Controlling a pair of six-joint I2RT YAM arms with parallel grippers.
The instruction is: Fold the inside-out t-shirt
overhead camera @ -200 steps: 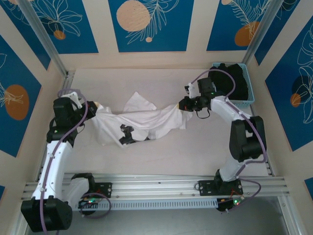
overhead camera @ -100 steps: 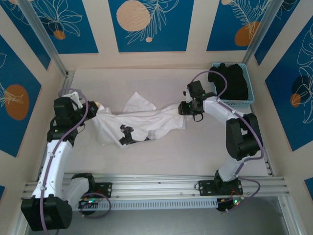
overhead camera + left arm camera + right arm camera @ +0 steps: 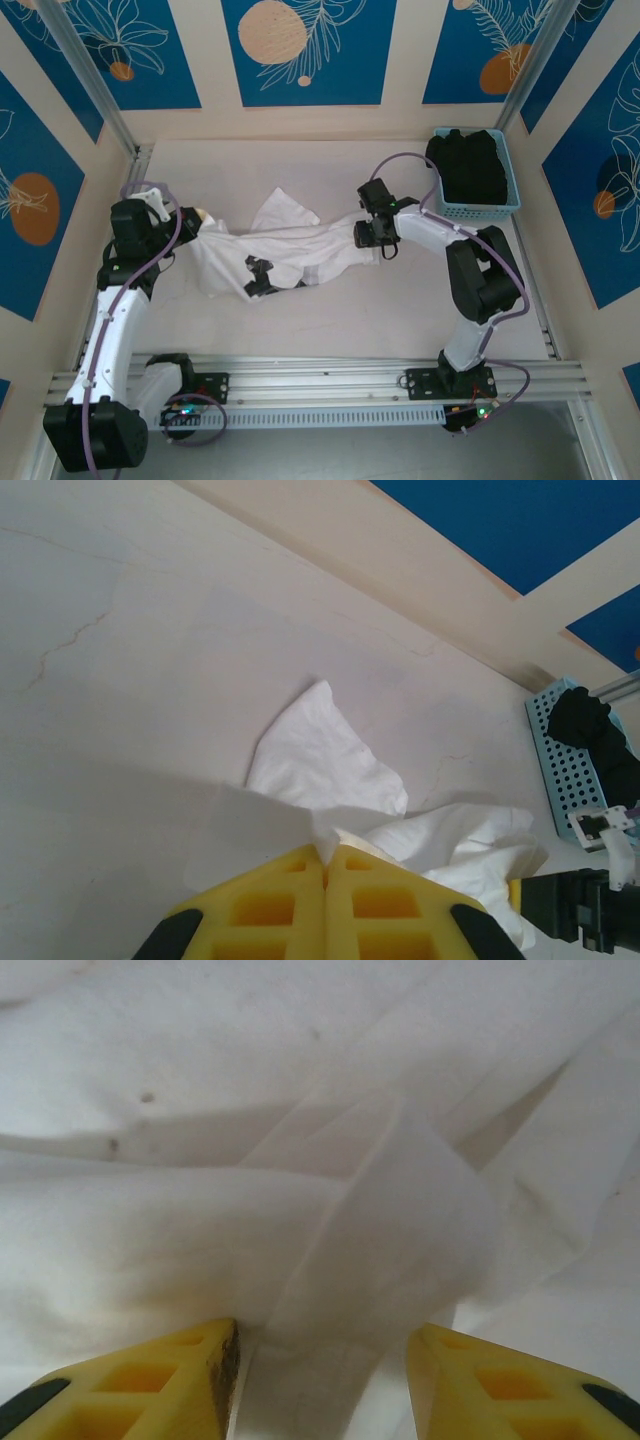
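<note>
Top external view: the white t-shirt lies crumpled and stretched into a long band across the middle of the table, running left to right between the two arms. A dark print shows on its near edge, left of centre, and one loose flap of cloth points toward the far wall.

At the shirt's left end, the left gripper sits high over the table. In the left wrist view its yellow fingers are pressed together with white cloth pinched at their tips, so it is closed on the t-shirt.

At the shirt's right end, the right gripper points down onto the cloth. In the right wrist view its two yellow fingers stand apart, with a raised fold of the shirt sitting between them. The fold is not squeezed by either finger, so this gripper is open.

A light blue basket stands in the far right corner of the table, well apart from the shirt, with a black garment heaped inside it.
</note>
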